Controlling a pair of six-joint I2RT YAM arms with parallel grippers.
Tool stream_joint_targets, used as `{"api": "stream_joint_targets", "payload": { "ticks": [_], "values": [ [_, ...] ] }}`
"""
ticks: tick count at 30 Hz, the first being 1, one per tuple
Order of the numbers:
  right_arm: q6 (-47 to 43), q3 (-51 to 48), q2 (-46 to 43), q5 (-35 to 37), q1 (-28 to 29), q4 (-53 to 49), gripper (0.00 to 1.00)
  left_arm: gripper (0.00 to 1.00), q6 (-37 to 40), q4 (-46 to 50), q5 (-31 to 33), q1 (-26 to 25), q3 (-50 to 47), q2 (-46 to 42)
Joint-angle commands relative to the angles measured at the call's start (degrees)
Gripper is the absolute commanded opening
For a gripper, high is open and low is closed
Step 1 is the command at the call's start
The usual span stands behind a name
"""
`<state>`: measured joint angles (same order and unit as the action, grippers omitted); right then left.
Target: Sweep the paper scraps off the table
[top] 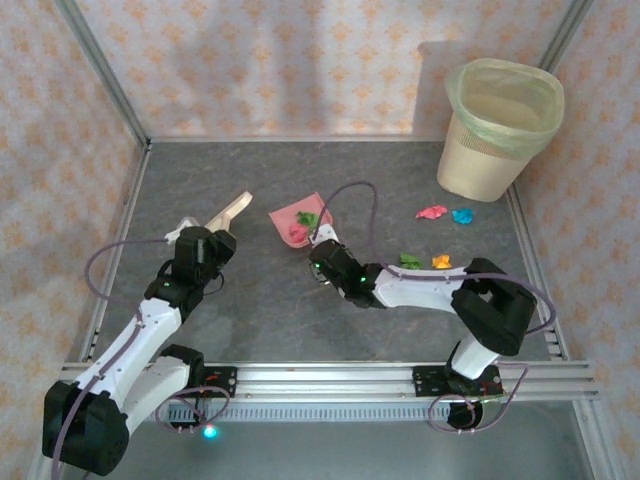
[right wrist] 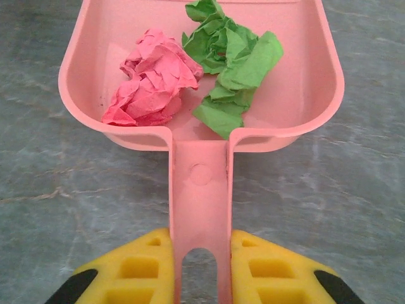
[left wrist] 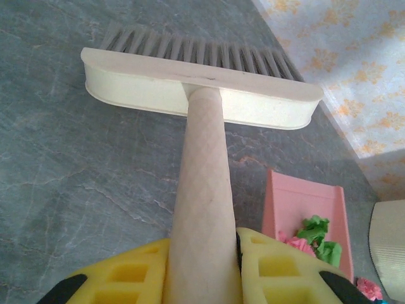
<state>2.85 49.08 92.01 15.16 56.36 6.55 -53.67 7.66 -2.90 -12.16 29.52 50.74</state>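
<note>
Where loose paper scraps (top: 432, 212) lie, a bin (top: 498, 130) stands near

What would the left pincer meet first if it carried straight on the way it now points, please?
Probably nothing soon: the left pincer, shut on the brush, points over bare table toward the patterned wall. The pink dustpan lies off to its right, outside that line, though depth is unclear.
</note>
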Motion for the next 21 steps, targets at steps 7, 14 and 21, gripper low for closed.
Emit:
{"api": "stream_joint_targets", "payload": {
  "ticks": [7, 14, 21],
  "values": [
    [5.2, 5.2, -11.1, 10.1, -3.2, -11.5, 0.0, 0.0, 1.5, -4.4, 3.7, -4.0, 0.5, 4.4],
    [6.5, 17.9, -15.5, 8.5, -9.9, -30.6, 0.0, 0.0, 1.8, -3.2, 4.9, -4.4, 0.6, 3.0],
    [8.7, 29.1, -20.0, 7.7, -21.3, -40.4, 0.0, 0.0, 1.7, -2.5, 5.0, -4.4, 0.8, 2.2]
  ]
}}
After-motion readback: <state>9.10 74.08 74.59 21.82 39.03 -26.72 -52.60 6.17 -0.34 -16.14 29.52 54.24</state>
